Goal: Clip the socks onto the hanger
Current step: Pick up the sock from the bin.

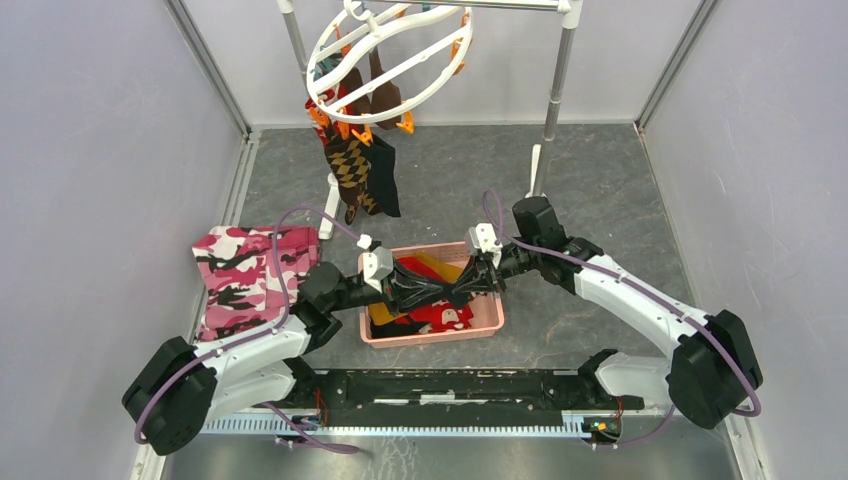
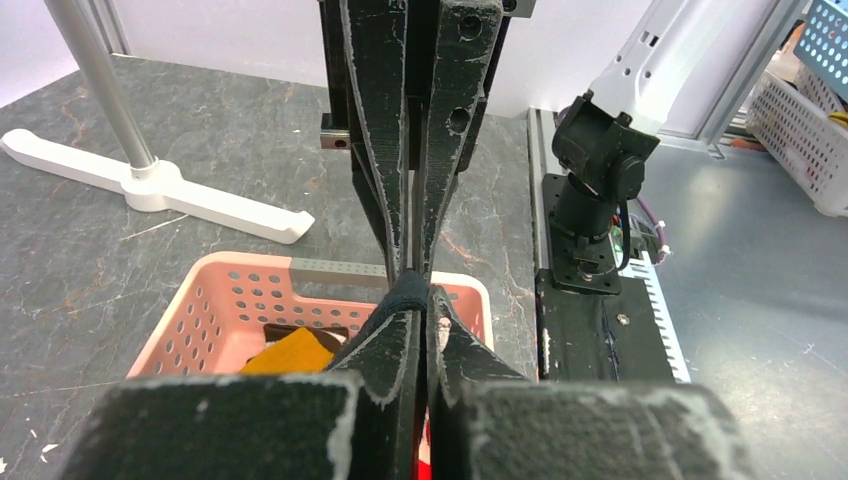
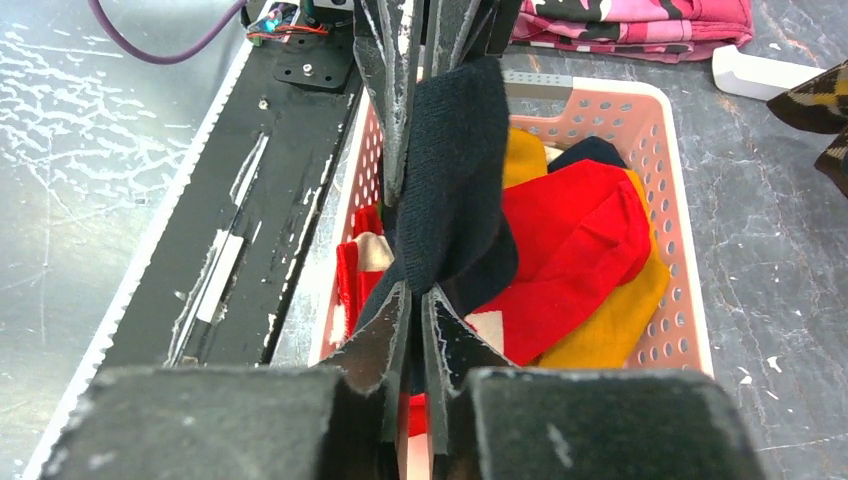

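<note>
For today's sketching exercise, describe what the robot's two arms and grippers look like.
Left arm and right arm: white shells, bulky black joints, a purple cable looping along each. Long tapered black fingers, edges scuffed white.

White left arm [image 1: 250,352], matching right arm [image 1: 632,292], black joints [image 1: 172,398], purple cables [image 1: 300,208], scuffed black fingers [image 2: 382,362]

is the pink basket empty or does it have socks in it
Not empty: a red sock and a mustard sock lie inside the pink basket.
</note>
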Controlling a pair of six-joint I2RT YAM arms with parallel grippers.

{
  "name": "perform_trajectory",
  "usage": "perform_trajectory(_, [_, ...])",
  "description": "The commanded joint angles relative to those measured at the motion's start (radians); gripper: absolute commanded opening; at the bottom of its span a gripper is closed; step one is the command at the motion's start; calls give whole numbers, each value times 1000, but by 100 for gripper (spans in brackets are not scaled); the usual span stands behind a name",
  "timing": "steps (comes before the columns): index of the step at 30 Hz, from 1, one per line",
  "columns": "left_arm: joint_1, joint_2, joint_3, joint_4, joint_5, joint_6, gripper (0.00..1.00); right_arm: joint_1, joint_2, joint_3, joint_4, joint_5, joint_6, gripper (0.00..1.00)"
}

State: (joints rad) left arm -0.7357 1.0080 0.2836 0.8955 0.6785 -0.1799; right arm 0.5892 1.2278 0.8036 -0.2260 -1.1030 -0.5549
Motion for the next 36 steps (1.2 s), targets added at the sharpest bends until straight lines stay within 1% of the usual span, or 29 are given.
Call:
perform_trajectory(1, [-4, -7, -3, 74, -56, -74, 4, 7, 0, 3, 28, -19, 21, 5])
perform_trajectory(2, [-4, -9, -8, 74, -73, -90, 8, 6, -3, 5, 23, -17, 12, 2])
perform_trajectory(3, [-4, -10, -10, 72, -93, -115, 15, 6, -5, 9, 10, -8, -3, 0])
perform_trajectory(7, [-2, -37, -36, 56, -202, -257, 49, 7, -26, 36, -62, 103, -90, 0])
perform_trajectory(9, [0, -55, -41, 23, -270, -381, 68, 8, -40, 36, -76, 166, -121, 0])
perform_trajectory(11, [4, -66, -38, -18, -326, -492, 79, 7, -49, 30, -78, 197, -137, 0])
perform_trajectory(12, [4, -67, -34, -34, -334, -535, 81, 7, -51, 28, -77, 205, -140, 0])
perform_trajectory(15, [5, -46, -8, -76, -340, -647, 83, 10, -47, 31, -80, 209, -146, 0])
perform_trajectory(17, [5, -26, 22, -136, -349, -699, 83, 12, -46, 32, -84, 215, -149, 0])
perform_trajectory(20, [6, 3, 76, -269, -375, -733, 83, 15, -49, 31, -86, 225, -155, 0])
perform_trajectory(23, [6, 18, 104, -339, -415, -769, 81, 20, -52, 29, -85, 230, -161, 0])
perform_trajectory(28, [4, 48, 136, -369, -432, -841, 78, 42, -50, 27, -87, 253, -174, 0])
perform_trajectory(36, [4, 128, 190, -400, -412, -861, 73, 76, -39, 29, -92, 291, -188, 0])
